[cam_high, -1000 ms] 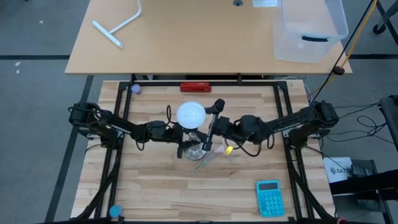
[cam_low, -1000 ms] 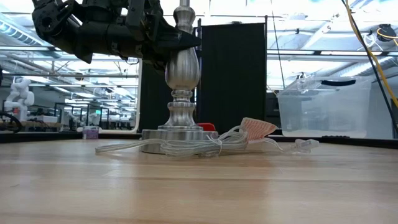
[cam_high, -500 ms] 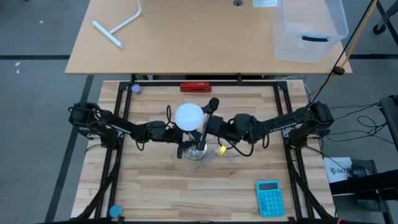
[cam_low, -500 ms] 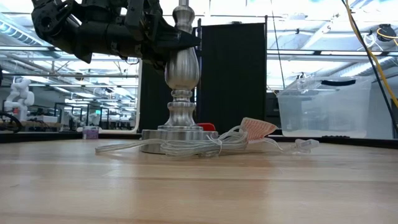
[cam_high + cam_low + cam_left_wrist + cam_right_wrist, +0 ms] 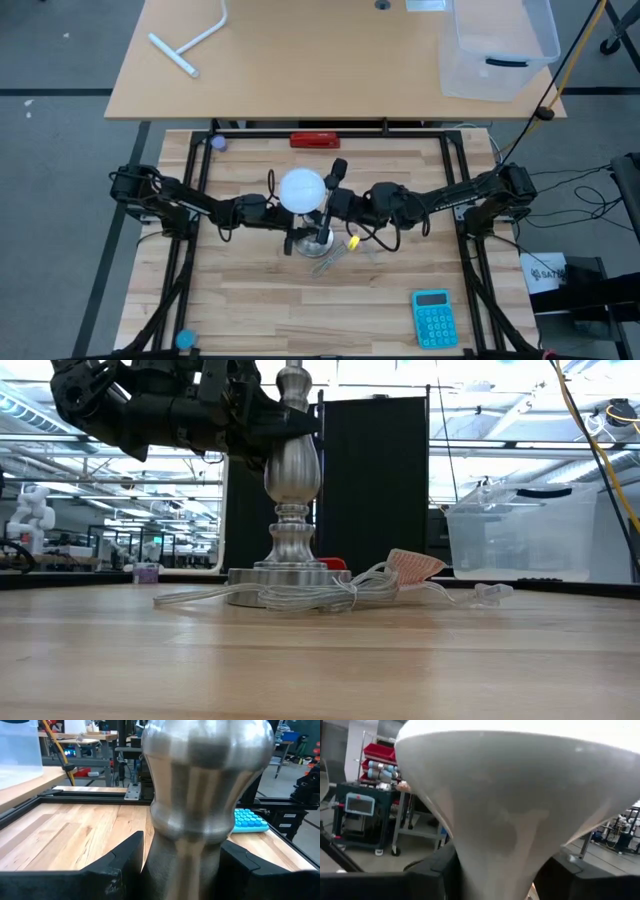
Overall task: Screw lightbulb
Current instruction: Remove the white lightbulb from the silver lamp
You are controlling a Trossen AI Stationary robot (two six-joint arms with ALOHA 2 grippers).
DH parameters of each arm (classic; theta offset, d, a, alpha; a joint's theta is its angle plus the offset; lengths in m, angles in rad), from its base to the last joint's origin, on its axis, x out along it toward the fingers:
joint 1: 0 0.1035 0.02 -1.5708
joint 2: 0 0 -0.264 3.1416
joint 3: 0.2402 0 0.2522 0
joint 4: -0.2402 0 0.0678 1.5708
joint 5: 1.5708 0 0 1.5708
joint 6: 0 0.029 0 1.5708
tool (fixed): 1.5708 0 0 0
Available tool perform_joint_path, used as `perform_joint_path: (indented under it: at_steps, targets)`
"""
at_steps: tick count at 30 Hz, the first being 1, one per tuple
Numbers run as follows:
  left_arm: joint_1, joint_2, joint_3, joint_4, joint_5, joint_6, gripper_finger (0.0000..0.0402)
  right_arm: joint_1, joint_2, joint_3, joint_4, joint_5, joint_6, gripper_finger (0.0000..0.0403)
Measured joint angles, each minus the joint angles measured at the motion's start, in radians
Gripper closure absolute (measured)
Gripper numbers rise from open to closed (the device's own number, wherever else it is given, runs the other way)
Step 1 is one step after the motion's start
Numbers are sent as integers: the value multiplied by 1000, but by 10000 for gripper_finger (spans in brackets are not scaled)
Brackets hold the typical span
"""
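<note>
Already we have the lightbulb (image 5: 302,189) on the stand (image 5: 290,480); right fingers (image 5: 437,870) straddle its neck, left fingers (image 5: 125,857) grip the stand; tightening remains.

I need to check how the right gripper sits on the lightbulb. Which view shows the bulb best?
The right wrist view: the lightbulb's tapering neck fills it, a dark finger either side. The high view shows only its round white head. The low and left wrist views show only the lamp stand.

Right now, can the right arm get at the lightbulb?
Probably yes. The right gripper is already at the lightbulb, its fingers either side of the bulb's neck, nothing between. The left gripper holds the lamp stand lower down, clear of it.
</note>
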Motion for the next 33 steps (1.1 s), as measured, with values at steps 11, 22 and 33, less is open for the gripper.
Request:
perform_joint_path:
  at_steps: [11,22,33]
  targets:
    - [1,1,2,-3,28,6,211,-71,-72,2,-192,-247,38,230]
    - [2,1,1,-2,40,-2,211,-196,-85,2,-210,-633,149,231]
    - [-3,1,2,12,53,-8,211,-248,-80,0,-169,-883,204,231]
